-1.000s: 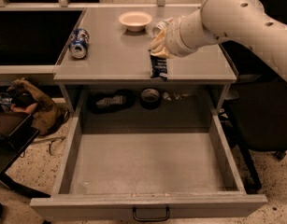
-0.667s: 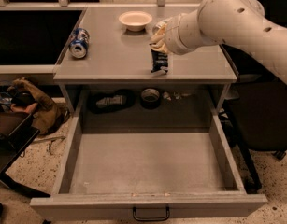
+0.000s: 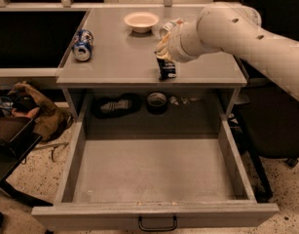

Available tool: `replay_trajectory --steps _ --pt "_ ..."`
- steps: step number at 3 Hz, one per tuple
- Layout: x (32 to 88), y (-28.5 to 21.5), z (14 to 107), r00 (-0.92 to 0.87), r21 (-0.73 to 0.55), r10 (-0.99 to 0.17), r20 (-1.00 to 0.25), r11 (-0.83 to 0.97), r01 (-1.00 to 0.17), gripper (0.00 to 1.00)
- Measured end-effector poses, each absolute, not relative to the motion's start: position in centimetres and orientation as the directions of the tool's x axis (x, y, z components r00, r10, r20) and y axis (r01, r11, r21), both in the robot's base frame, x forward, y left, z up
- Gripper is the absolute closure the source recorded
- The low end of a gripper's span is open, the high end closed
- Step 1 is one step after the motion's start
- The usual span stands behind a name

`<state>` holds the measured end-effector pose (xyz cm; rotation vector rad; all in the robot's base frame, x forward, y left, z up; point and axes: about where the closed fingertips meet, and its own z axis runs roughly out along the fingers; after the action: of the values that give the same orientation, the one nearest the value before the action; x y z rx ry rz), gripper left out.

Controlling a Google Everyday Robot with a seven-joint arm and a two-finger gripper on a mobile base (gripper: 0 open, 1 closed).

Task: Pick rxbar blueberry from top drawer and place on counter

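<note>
The rxbar blueberry (image 3: 167, 68), a dark navy wrapper with pale print, hangs upright under my gripper (image 3: 164, 54), its lower end at or just above the counter (image 3: 115, 57) near the front edge, right of centre. My gripper is shut on the bar's top end. The white arm comes in from the upper right. The top drawer (image 3: 154, 169) is pulled fully open below the counter. Its grey floor is bare except at the back, and its black handle (image 3: 158, 224) is at the front.
A blue soda can (image 3: 83, 44) lies at the counter's left edge. A white bowl (image 3: 141, 21) sits at the back centre. A tape roll (image 3: 157, 101) and a dark object (image 3: 115, 105) lie in the back of the drawer. A black chair (image 3: 275, 126) stands right; clutter (image 3: 27, 111) lies left.
My gripper holds the bar over nearly the same spot. It rose slightly, then came back down towards the counter. Nothing else has moved.
</note>
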<state>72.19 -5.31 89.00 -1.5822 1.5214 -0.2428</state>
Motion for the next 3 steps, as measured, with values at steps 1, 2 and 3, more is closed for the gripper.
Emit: replay_trajectory --steps 1,2,3 --pt "72.18 -5.34 88.53 0.220 -0.689 -0.877 -0.428 0.159 -0.707 0.81" --pt "72.18 -5.34 88.53 0.220 -0.689 -0.877 -0.428 0.159 -0.707 0.58" --pt "72.18 -5.34 88.53 0.220 -0.689 -0.877 -0.428 0.158 -0.707 0.35"
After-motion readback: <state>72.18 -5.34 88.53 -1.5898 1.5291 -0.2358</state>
